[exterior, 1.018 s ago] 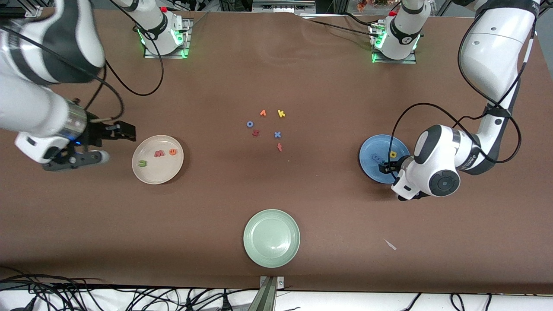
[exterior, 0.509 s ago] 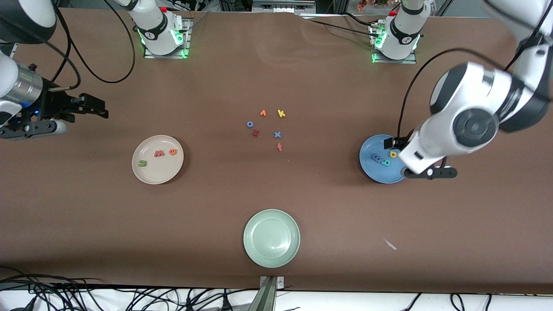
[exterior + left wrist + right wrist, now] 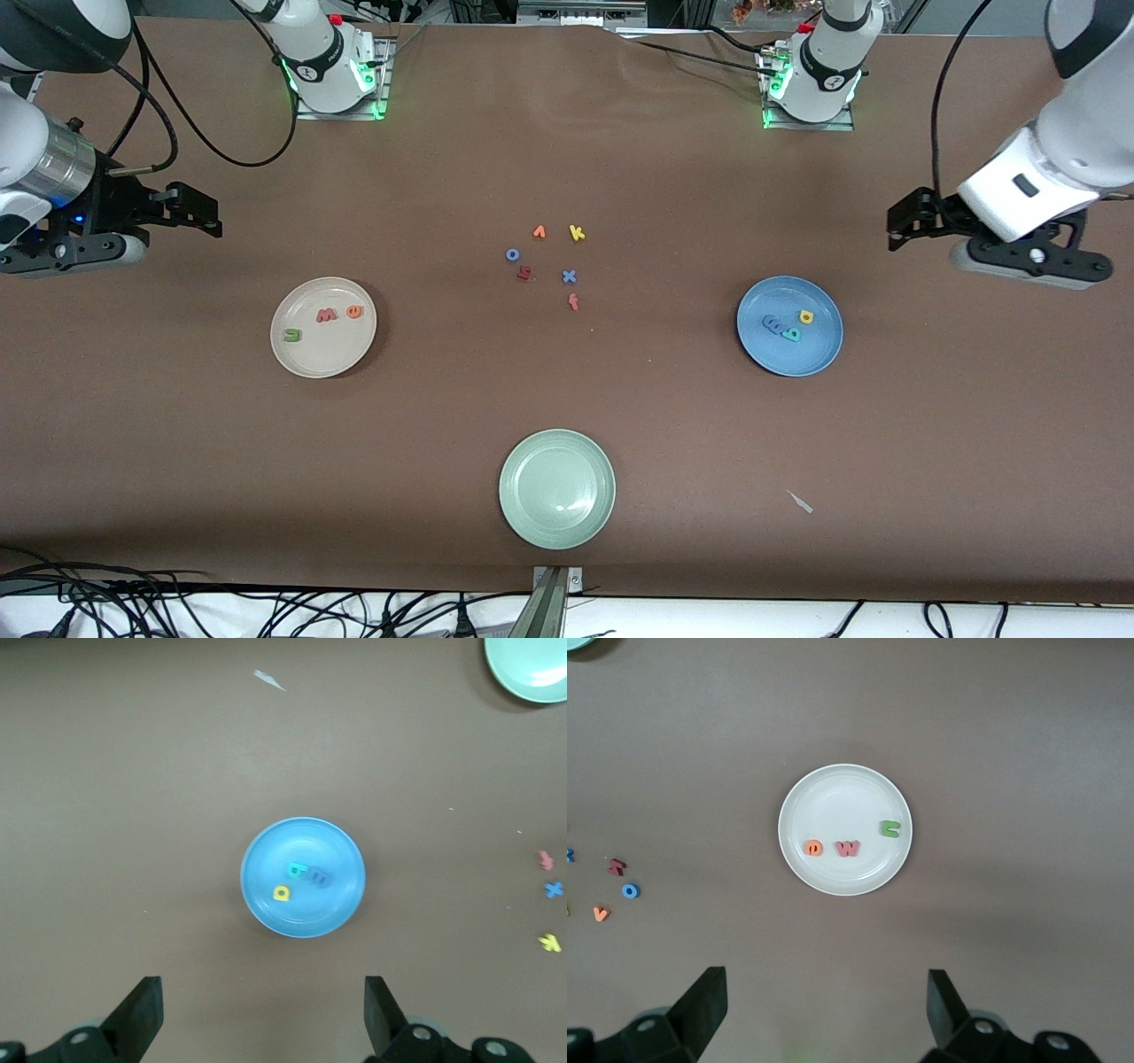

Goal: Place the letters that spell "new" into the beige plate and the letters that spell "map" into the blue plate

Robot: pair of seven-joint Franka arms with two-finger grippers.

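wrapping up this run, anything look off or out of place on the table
One oddity: a small pale scrap lies on the bare table, nearer the front camera than the blue plate; it looks like stray debris. The six sorted letters sit inside their plates, the beige plate included. Nothing looks spilled or damaged.

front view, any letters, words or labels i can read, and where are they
"n", "w", "e": foam letters in the beige plate
"m", "p", "a": in the blue plate
"k", "x", "o", "v": loose on the table
Two red letters beside them: unclear
No printed words or brands readable
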